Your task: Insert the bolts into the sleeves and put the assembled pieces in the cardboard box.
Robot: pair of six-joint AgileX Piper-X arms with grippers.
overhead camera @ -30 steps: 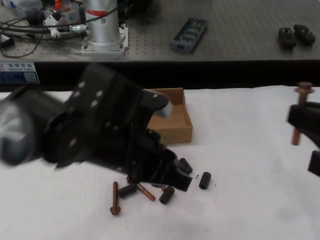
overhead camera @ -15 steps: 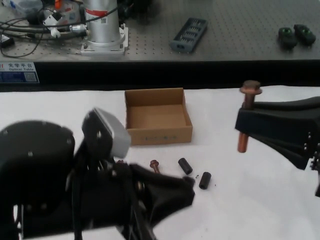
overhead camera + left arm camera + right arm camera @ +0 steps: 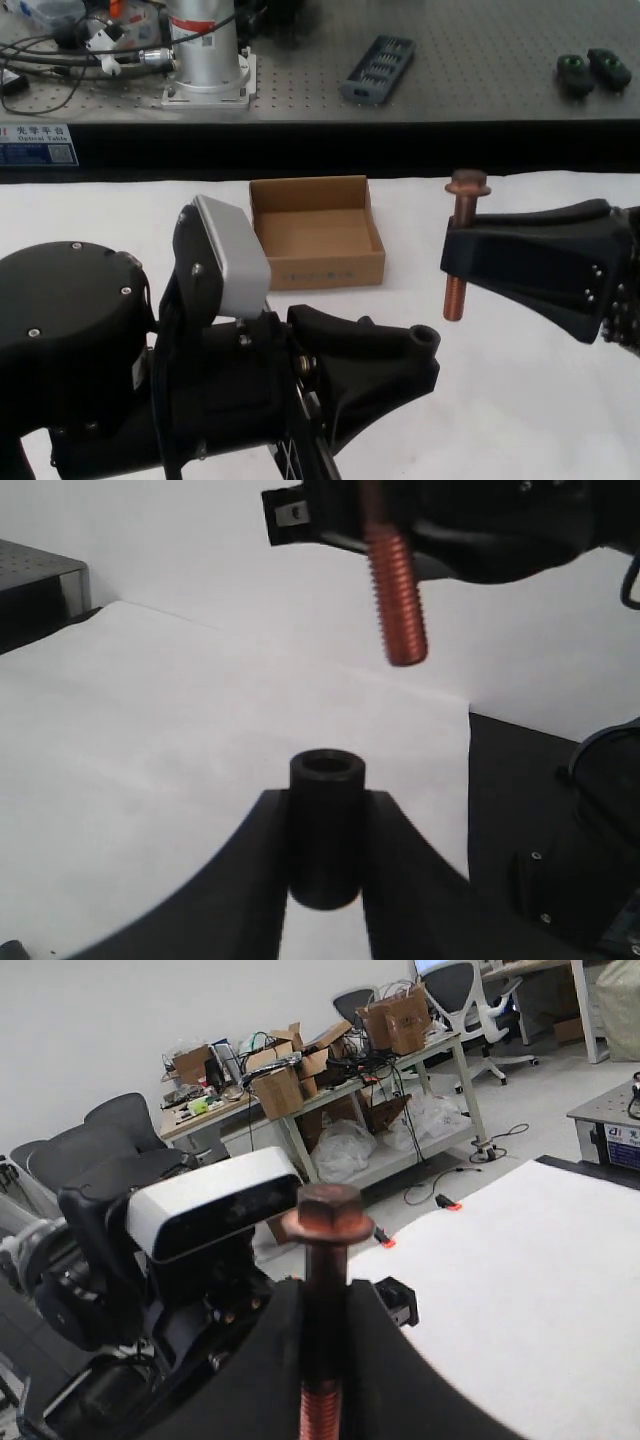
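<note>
My left gripper (image 3: 327, 815) is shut on a black sleeve (image 3: 327, 830), held upright with its open bore facing up. In the high view the left gripper (image 3: 424, 350) sticks out to the right of the bulky left arm, with the sleeve (image 3: 427, 336) at its tip. My right gripper (image 3: 458, 252) is shut on a copper bolt (image 3: 456, 290), head up and threads down, just above and right of the sleeve. From the left wrist the bolt's threaded end (image 3: 400, 600) hangs above the sleeve, slightly off to one side. The bolt's hex head (image 3: 320, 1216) rises above the right gripper (image 3: 322, 1305).
The open cardboard box (image 3: 316, 262) stands on the white cloth (image 3: 520, 400) behind the left gripper. A metal bench (image 3: 480, 60) at the back carries a silver post (image 3: 205, 45), cables and small black parts. The left arm's body (image 3: 90, 360) covers the front left of the cloth.
The left arm rose from the pile of loose parts and swung its gripper with the sleeve out to the right. The right gripper carried the bolt leftwards, over the sleeve.
</note>
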